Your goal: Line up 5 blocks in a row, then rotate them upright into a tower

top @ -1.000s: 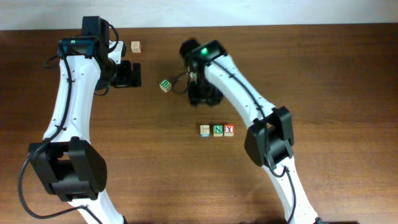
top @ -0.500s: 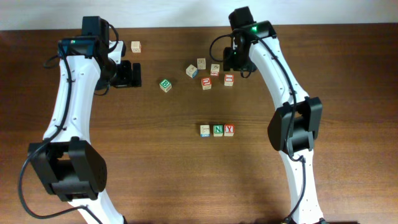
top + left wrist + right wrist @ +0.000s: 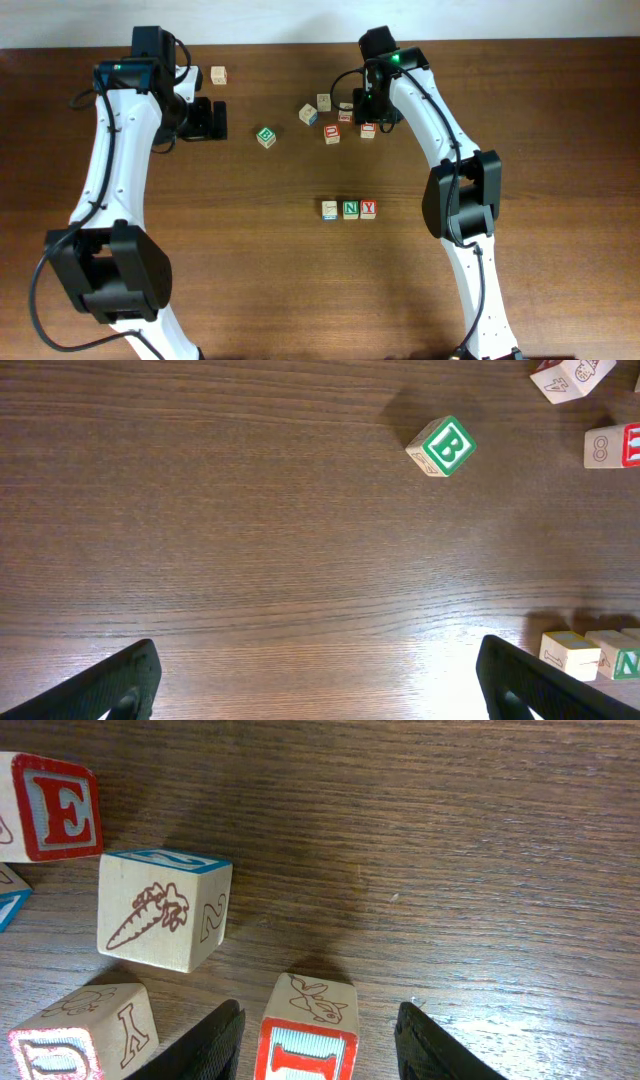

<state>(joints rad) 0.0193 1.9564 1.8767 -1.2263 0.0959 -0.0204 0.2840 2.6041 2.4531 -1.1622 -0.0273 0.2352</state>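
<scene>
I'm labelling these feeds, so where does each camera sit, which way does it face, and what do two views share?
Overhead: fixed above the dark wooden table, looking straight down; white left arm and right arm show.
Left wrist: on the left arm, looking down at the table; its black left fingers spread wide at bottom corners.
Right wrist: on the right arm, facing down from close; its black right fingers flank a red-framed light-wood cube.
Shared: the green B wooden cube shows in overhead and left wrist.

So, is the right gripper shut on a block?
Open. The right gripper has its fingers either side of a red-framed block, gaps on both sides.
</scene>
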